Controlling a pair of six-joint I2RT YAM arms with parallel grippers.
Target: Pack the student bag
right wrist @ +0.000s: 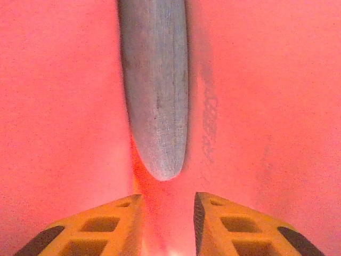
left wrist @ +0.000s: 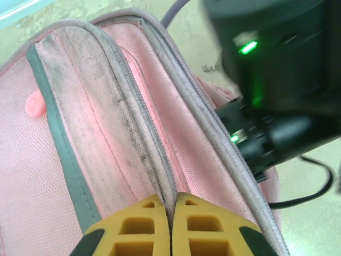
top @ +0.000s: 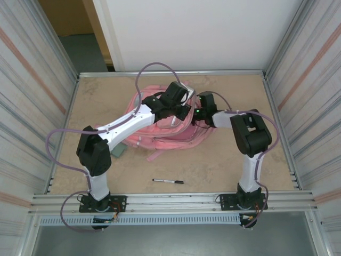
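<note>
- Your left pincer (left wrist: 171,207) is clamped shut on the zip edge of the pink bag (left wrist: 106,133), which lies slumped at mid-table.
- Your right pincer (right wrist: 166,198), jaws partly apart and gripping nothing, is nosed in against pink cloth, just short of a grey strip (right wrist: 154,90) with a rounded end, apparently inside the bag.
- Farther off, a pen (top: 168,181) lies on the table (top: 213,165) near the arm bases, well apart from the bag; closing the bag looks under way, with the zip undone.
</note>
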